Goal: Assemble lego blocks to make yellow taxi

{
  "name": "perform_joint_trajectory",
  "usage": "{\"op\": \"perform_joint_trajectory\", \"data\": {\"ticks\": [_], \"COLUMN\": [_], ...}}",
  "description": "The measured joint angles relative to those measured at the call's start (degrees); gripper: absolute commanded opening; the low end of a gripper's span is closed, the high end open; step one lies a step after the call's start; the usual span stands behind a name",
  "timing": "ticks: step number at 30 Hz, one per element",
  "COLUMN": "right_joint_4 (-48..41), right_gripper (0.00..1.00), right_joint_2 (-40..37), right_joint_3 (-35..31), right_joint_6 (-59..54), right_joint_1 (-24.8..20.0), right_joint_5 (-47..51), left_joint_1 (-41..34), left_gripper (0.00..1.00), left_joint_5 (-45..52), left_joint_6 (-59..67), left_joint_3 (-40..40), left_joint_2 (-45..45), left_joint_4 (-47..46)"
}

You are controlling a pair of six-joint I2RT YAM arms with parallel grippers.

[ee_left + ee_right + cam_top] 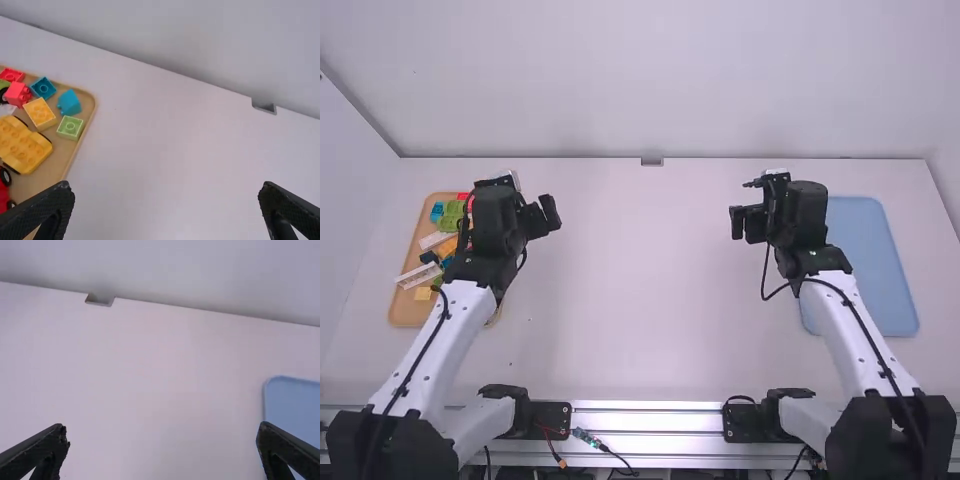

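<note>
My left gripper (550, 213) is over the table just right of the wooden tray (408, 309) of blocks; in the left wrist view this gripper (166, 207) is open and holds nothing. A yellow wheeled block base (22, 145) lies in the tray, with a yellow-orange block (40, 114), a light green block (70, 127), blue blocks and red blocks around it. In the high view my left arm covers part of the tray. My right gripper (748, 223) is left of the blue tray (880, 260); the right wrist view has this gripper (163, 447) open with nothing between its fingers.
White table (640, 300) spreads between the two arms. A wall rises behind the table's far edge, where a small metal notch (652, 161) sits near the middle. Metal rails (645, 420) and loose cables run along the near edge.
</note>
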Motion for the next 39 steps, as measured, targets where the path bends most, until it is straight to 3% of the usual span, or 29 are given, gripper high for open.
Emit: {"op": "perform_joint_trajectory", "data": {"ticks": [7, 11, 20, 28, 39], "right_joint_4": [0.52, 0.59, 0.57, 0.59, 0.57], "right_gripper": [0.99, 0.99, 0.99, 0.99, 0.99], "right_joint_2": [1.25, 1.25, 1.25, 1.25, 1.25], "right_joint_3": [0.0, 0.0, 0.0, 0.0, 0.0], "right_joint_6": [1.09, 1.01, 1.03, 1.14, 2.27], "right_joint_1": [0.0, 0.0, 0.0, 0.0, 0.0], "right_joint_5": [0.0, 0.02, 0.0, 0.02, 0.02], "left_joint_1": [0.0, 0.33, 7.52, 17.53, 26.49], "left_gripper": [0.99, 1.0, 0.99, 0.99, 1.0], "left_joint_5": [-1.44, -6.36, -7.98, -4.52, 3.3], "left_joint_6": [-0.46, -6.54, -15.8, -23.43, -25.09], "left_joint_3": [0.26, 4.46, 26.12, 38.51, 41.35], "left_joint_2": [2.08, 5.84, 22.38, 34.77, 44.78], "left_joint_4": [0.48, -5.42, -22.45, -33.53, -32.46]}}
